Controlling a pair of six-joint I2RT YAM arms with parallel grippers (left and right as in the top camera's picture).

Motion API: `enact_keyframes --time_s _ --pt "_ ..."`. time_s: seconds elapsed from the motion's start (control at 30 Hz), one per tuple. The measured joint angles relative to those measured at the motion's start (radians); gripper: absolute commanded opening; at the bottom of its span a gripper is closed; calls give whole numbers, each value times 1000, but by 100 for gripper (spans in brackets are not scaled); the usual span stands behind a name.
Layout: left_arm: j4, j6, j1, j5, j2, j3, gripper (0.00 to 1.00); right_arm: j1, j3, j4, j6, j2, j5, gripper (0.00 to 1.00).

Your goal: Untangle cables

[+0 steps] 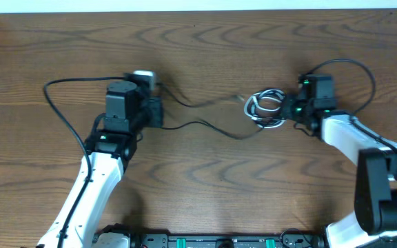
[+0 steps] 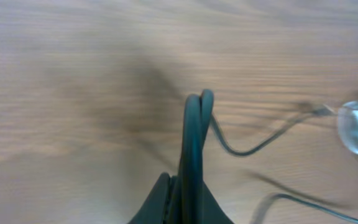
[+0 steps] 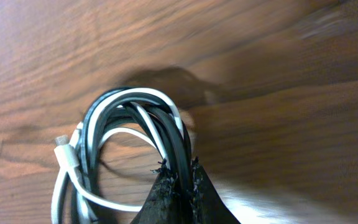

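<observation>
The cables (image 1: 267,107) are lying as a small black-and-white coil on the wooden surface (image 1: 198,41), right of centre. The right arm (image 1: 343,131) is reaching in at the coil's right edge, and its jaws are pinching a few black strands (image 3: 166,140) of that coil, pressed tight on them. A white strand (image 3: 64,186) with a small plug end (image 3: 61,142) is curving along the coil's left side. A thin black cable (image 1: 198,123) is trailing left from the coil across the surface to the left arm (image 1: 102,172), well apart from the coil. The left jaws are pressed together on a folded bend (image 2: 194,124) of this cable, which is poking out past their tips.
</observation>
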Motion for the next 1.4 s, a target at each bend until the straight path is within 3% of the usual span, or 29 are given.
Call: enact_keyframes --time_s 0.1,0.27,0.53,0.57,0.6,0.63,0.73,1.03,1.4 --pt "-37 -16 40 -138 0 0 7 -27 0 -21 -19 -40 5 1" --pt "-83 -51 80 -238 0 0 7 -34 0 -37 -40 -90 1 1" --pt "-91 -71 80 -175 2 0 8 -34 0 -77 -47 -95 -72 1" --pt "-92 -72 80 -157 3 0 18 -34 0 -88 -47 -95 -82 1" --pt "-92 -74 80 -134 7 0 50 -34 0 -96 -48 -95 -93 1" --pt "-93 -72 80 -99 11 0 71 -34 0 -101 -48 -95 -116 1" --pt "-86 -76 80 33 22 0 89 -34 0 -95 -55 -95 -235 1" --pt "37 -79 79 523 24 0 90 -18 0 -80 -174 -95 -610 1" --pt "51 -79 1 689 55 0 88 12 0 48 -206 -95 -825 1"
